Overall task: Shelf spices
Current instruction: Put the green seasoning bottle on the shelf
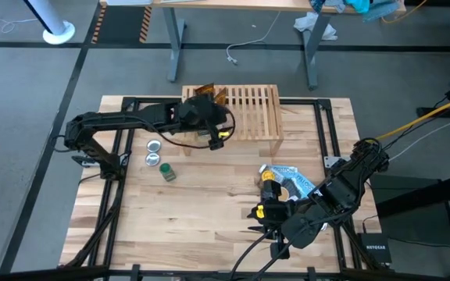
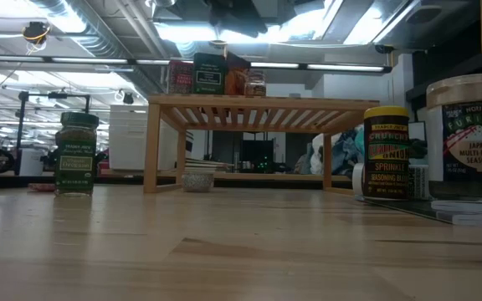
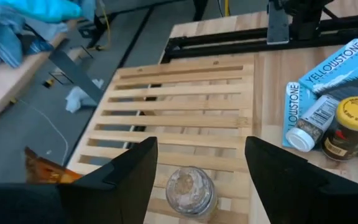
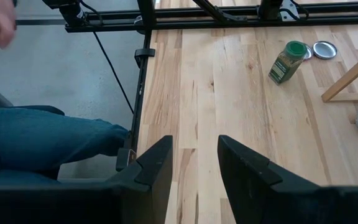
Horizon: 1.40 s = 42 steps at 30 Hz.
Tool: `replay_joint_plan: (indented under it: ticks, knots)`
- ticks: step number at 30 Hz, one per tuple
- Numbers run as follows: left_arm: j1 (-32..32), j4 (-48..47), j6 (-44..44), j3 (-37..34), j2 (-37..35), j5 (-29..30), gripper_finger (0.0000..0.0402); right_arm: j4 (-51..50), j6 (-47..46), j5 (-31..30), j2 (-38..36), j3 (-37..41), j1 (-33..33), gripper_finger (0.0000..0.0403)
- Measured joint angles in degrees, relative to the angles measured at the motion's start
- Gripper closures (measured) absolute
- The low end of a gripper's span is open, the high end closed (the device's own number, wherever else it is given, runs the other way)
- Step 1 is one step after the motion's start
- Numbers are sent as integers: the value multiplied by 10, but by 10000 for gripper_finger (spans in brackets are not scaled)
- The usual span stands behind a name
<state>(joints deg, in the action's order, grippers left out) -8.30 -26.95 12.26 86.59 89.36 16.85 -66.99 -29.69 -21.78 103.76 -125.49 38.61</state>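
The light-wood slatted shelf (image 1: 244, 109) stands at the table's far middle. A small clear jar (image 3: 191, 190) with tan contents stands on its slats. My left gripper (image 3: 201, 146) hovers over it, open, one finger on either side and clear of it. A red-labelled jar (image 2: 180, 77), a dark tin (image 2: 209, 73) and orange packets (image 2: 235, 81) also stand on the shelf. A green-capped jar (image 1: 168, 172) stands on the table to the left. A yellow-capped jar (image 1: 268, 178) stands near my right gripper (image 4: 194, 143), which is open with nothing in it at the near right.
Two silver discs (image 1: 153, 152) lie left of the shelf. A blue pouch (image 3: 328, 74) lies at centre right with a white-capped jar (image 3: 306, 127) on it. A small jar (image 2: 197, 180) sits on the table under the shelf. A person's leg (image 4: 42, 137) is beside the table's edge.
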Motion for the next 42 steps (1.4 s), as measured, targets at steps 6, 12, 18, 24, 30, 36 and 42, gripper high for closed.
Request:
replay_joint_plan:
  ticks: [6,12,18,24,30,36,42]
  knots:
    - [36,-22,11,0,-43,45,164,1,0,0,0,0,0,269]
    - [91,-80,-14,0,-91,97,164,0,0,0,0,0,0,269]
    - [150,-187,-106,0,-130,113,164,1,0,2,0,0,0,269]
    - [201,-338,-254,1,-149,129,164,1,0,4,0,0,0,269]
    - [251,-490,-375,1,-151,128,164,0,0,4,0,0,0,269]
    - [300,-592,-510,1,-152,117,164,0,0,4,0,0,0,269]
    - [375,-621,-540,1,-179,113,164,0,0,4,0,0,0,269]
